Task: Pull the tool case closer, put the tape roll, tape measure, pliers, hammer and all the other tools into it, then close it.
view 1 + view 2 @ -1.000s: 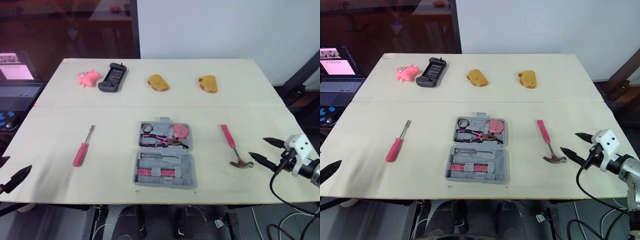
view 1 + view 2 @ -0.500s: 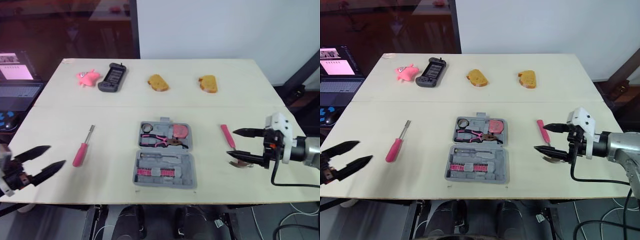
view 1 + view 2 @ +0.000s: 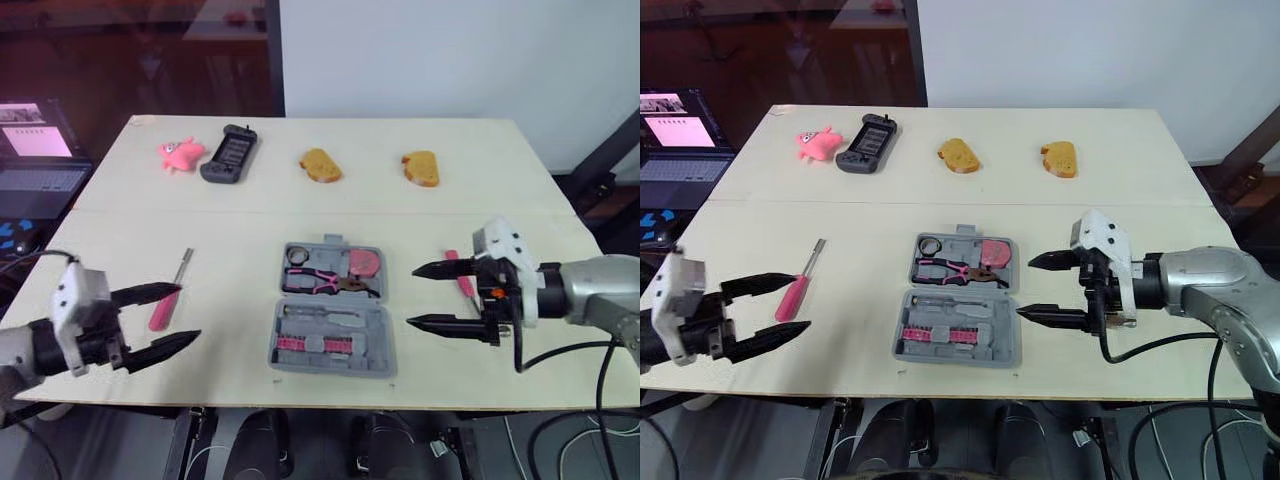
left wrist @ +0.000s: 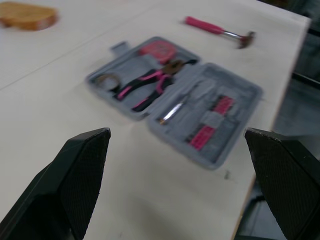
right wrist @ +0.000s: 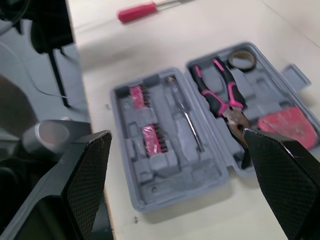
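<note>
While the grey plastic tool case (image 3: 330, 322) lies open, your right gripper (image 3: 412, 296) hovers just beside it, spread wide; your left gripper (image 3: 188, 312) gapes by the pink-handled screwdriver (image 3: 791, 299).

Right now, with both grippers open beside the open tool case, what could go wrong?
The right gripper hangs near the hammer; a sweep toward the tool case might knock it away. The left gripper sits by the screwdriver and may nudge it. Dragging the open case could jolt the pliers loose.
</note>
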Controlling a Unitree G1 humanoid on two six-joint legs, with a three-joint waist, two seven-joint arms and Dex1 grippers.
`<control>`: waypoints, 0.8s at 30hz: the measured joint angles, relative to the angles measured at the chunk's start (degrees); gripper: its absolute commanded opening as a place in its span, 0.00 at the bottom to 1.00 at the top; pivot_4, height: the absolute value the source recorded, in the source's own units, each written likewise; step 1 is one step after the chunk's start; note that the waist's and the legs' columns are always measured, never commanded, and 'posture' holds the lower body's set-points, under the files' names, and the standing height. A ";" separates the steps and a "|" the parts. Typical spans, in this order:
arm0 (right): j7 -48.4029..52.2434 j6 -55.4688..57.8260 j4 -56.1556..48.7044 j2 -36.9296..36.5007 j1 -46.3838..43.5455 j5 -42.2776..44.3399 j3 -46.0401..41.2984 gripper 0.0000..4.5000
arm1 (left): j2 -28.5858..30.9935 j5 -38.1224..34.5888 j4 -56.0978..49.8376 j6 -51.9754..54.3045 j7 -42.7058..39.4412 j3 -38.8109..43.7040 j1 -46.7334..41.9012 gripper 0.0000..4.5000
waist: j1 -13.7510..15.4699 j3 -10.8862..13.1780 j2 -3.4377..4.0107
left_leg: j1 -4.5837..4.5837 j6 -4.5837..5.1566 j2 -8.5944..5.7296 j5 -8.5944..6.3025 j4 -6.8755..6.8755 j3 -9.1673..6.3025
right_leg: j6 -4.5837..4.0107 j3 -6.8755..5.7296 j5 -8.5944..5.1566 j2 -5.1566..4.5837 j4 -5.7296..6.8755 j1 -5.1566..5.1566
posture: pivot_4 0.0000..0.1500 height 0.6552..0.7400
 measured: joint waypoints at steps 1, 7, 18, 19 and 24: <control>-1.14 0.44 -0.85 0.03 1.60 -0.06 -0.65 0.99 | 0.93 -0.62 -0.40 0.62 -0.63 -1.31 -2.14 1.00 | 0.05 0.00 0.00 | 0.00 0.02 -0.01 -0.01 0.00 0.06 | 0.01 0.02 0.00 -0.01 0.00 0.20 | 1.00 0.75; -11.47 0.49 -5.14 5.86 18.59 -5.84 -11.82 0.99 | 3.02 -2.20 2.48 3.73 -6.78 -13.92 -18.80 1.00 | 1.43 -0.01 -0.09 | 0.01 -0.17 -0.06 0.11 0.01 -0.23 | 0.23 -0.39 0.07 0.28 -0.02 0.34 | 1.00 0.75; -19.31 -1.63 -6.55 16.15 37.54 -13.90 -24.28 0.99 | -0.06 0.38 8.86 3.89 -13.80 -25.72 -36.29 1.00 | 0.65 -0.03 0.00 | 0.08 -0.13 -0.09 0.12 0.04 -0.29 | 0.26 -0.26 0.08 0.33 -0.01 0.56 | 1.00 0.75; -19.59 -2.17 -5.71 16.15 37.23 -14.48 -24.22 0.99 | -0.21 0.48 8.85 3.90 -13.79 -25.75 -36.37 1.00 | 0.54 -0.03 -0.01 | 0.07 -0.13 -0.10 0.12 0.04 -0.30 | 0.26 -0.26 0.08 0.33 -0.01 0.56 | 1.00 0.75; -22.00 -2.78 1.21 15.43 29.57 -17.73 -20.48 0.99 | -0.24 1.43 8.31 3.96 -12.76 -25.48 -34.96 1.00 | 0.14 -0.02 0.00 | 0.08 -0.13 -0.09 0.12 0.03 -0.29 | 0.26 -0.24 0.08 0.33 0.00 0.53 | 1.00 0.75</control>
